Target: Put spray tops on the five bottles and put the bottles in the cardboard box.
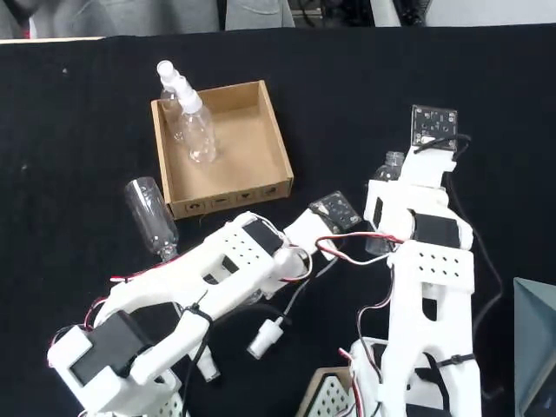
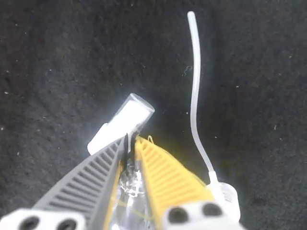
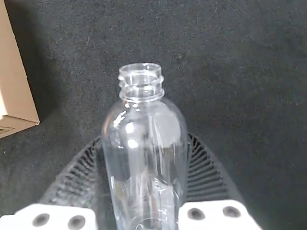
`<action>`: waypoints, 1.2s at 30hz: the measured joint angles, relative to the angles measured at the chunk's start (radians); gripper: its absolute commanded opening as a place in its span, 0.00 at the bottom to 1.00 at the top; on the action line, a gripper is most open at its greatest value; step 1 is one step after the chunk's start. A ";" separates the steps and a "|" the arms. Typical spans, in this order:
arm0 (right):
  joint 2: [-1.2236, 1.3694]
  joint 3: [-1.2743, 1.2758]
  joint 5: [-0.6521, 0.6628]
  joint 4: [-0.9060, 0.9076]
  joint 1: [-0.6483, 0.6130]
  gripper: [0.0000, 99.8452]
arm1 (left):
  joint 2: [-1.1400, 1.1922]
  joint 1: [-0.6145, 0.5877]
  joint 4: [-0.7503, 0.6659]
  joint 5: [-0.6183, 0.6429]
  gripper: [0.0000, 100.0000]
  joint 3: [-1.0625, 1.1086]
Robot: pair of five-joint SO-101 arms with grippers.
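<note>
1. Clear plastic bottle (image 3: 144, 158) is standing upright, uncapped, between the jaws of the right gripper (image 3: 144, 141), which are clamping its sides.
2. Jaws of the left gripper (image 2: 128, 140) are closed on nothing, with a white piece just past their tips.

A cardboard box (image 1: 252, 155), upper left of centre, holds two capped bottles (image 1: 198, 130). An uncapped bottle (image 1: 151, 215) lies at its lower left. An open bottle (image 1: 389, 167) stands right of centre, and a spray top (image 1: 266, 337) lies lower centre.
</note>
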 measured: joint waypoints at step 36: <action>0.000 0.000 0.000 0.000 -0.002 0.05 | 0.029 -0.110 0.149 -0.002 0.03 0.018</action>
